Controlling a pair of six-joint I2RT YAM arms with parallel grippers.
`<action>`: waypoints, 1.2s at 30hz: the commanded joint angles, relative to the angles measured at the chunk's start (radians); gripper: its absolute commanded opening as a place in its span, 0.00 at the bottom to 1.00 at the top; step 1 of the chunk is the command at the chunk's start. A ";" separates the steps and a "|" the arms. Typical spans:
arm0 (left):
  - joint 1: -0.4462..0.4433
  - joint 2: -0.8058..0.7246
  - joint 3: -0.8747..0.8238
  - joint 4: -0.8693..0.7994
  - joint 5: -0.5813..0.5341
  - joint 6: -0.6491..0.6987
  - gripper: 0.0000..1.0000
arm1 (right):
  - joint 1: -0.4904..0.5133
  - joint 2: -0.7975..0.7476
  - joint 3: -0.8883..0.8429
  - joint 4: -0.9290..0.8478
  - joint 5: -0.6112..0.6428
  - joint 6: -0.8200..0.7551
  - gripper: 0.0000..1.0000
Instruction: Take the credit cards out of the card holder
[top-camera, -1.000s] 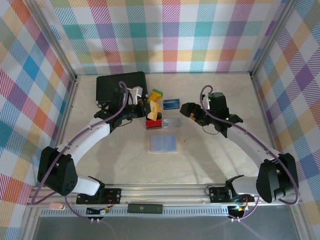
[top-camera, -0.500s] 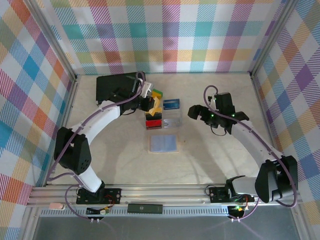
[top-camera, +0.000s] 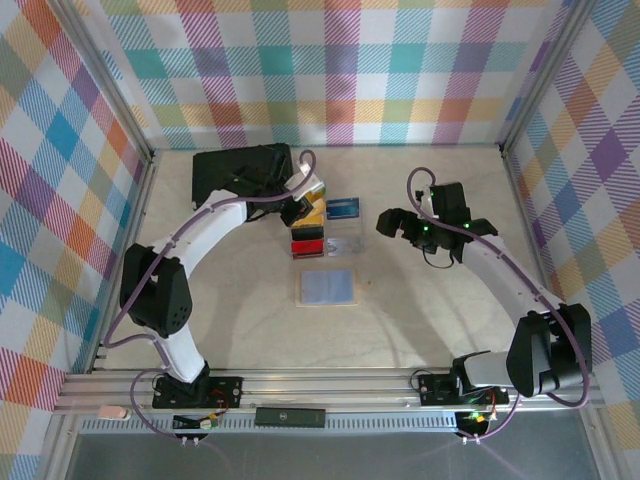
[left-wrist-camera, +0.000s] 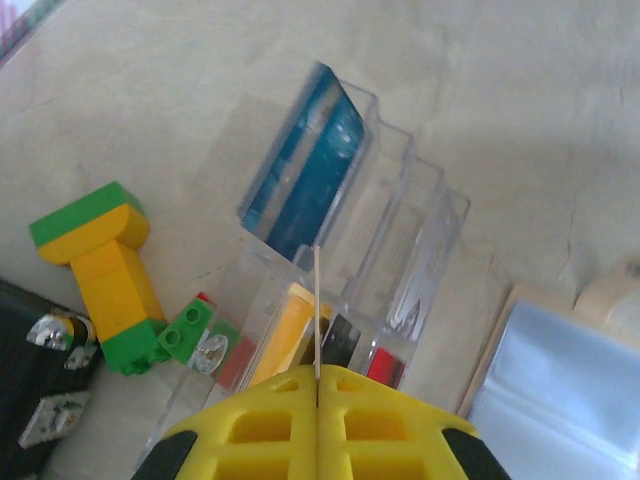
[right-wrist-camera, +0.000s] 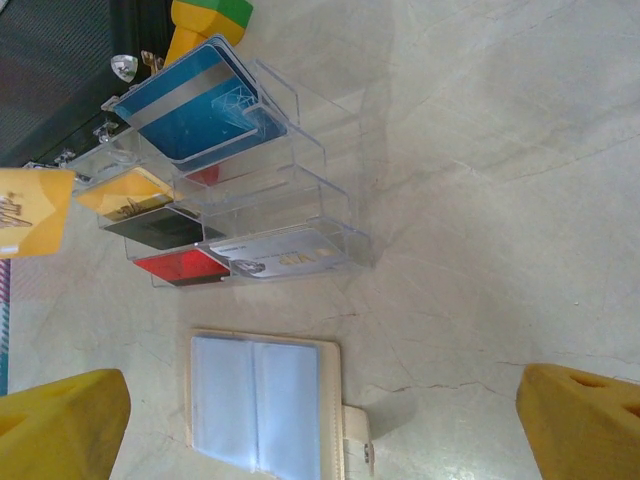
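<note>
The flat card holder (right-wrist-camera: 255, 400), cream-edged with pale blue translucent pockets, lies open just beside a clear tiered stand (right-wrist-camera: 330, 200). In the stand lean a thin plastic blue card (right-wrist-camera: 195, 115), yellow card (right-wrist-camera: 125, 192), black card (right-wrist-camera: 160, 228), red card (right-wrist-camera: 185, 265) and whitish card (right-wrist-camera: 295, 255). A second yellow card (right-wrist-camera: 35, 210) is pinched in the left gripper (left-wrist-camera: 317, 375).

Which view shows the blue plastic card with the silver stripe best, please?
The right wrist view: the blue plastic card shows its face, stripe included. The left wrist view sees it aslant through the clear acrylic stand; the top external view gives a tiny blue rectangle.
</note>
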 joint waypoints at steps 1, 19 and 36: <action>0.005 0.030 0.047 -0.088 0.023 0.255 0.00 | -0.005 0.007 0.020 -0.003 -0.025 0.011 0.99; 0.050 0.225 0.277 -0.312 0.045 0.558 0.00 | -0.005 0.004 -0.004 0.068 -0.107 0.098 0.99; 0.053 0.305 0.333 -0.300 0.098 0.604 0.00 | -0.004 -0.005 -0.034 0.092 -0.120 0.152 0.99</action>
